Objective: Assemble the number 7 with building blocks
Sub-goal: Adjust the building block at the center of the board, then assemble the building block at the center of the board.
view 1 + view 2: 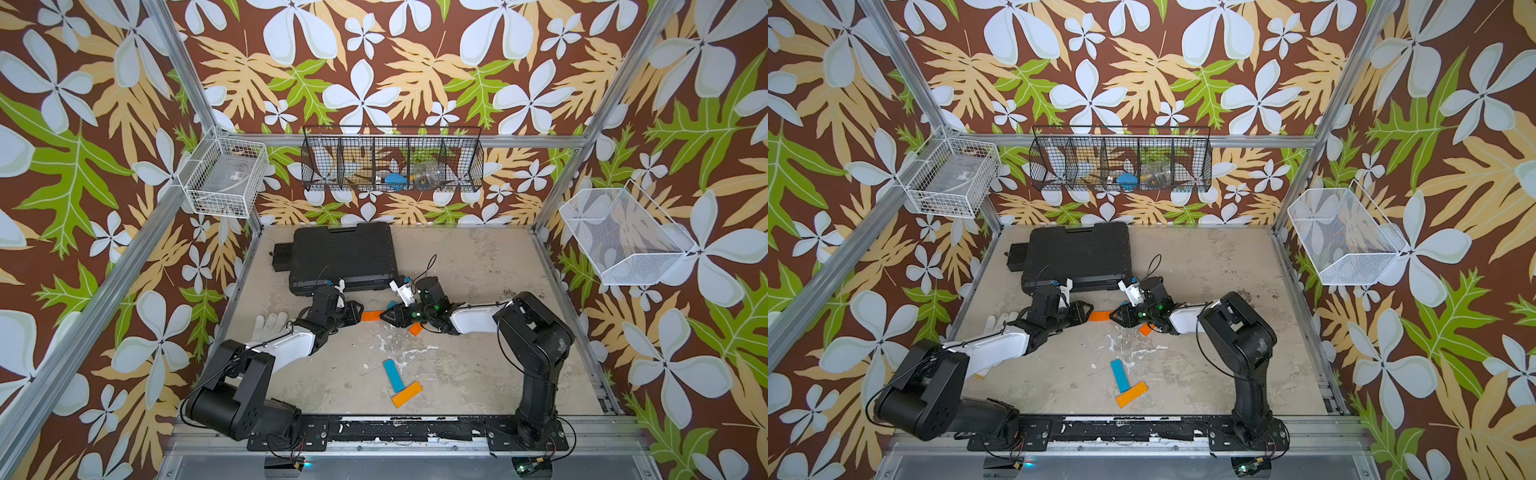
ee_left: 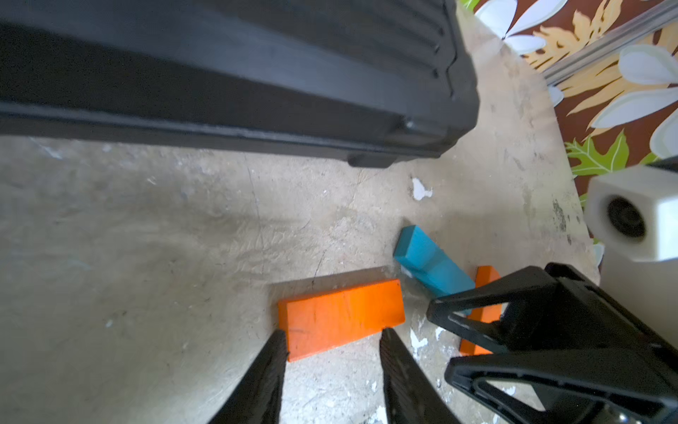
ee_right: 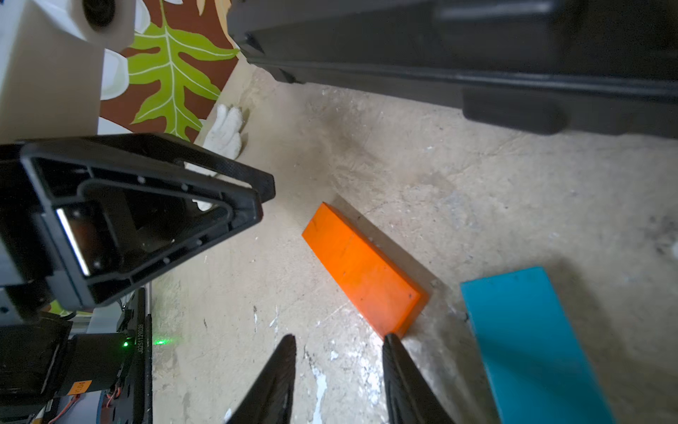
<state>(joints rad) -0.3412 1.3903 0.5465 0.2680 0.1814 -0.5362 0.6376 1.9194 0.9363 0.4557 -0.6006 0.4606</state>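
Wrist views are showing a blue bar point(image 2: 429, 264) nearly hidden from above by the right gripper point(image 3: 339, 339). Both pincers are standing apart, empty, with the left gripper point(image 2: 334, 336) at the orange bar point(image 2: 341, 312) edge.

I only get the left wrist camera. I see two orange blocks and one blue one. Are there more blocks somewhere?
Observer: Yes, in both top views a second blue block lies nearer the robot's base.
Operator: Is it all by itself?
Observer: No, a third orange block appears to touch its near end, at an angle.
Operator: Anything that's not a block?
Observer: A white glove lies beside the left arm.
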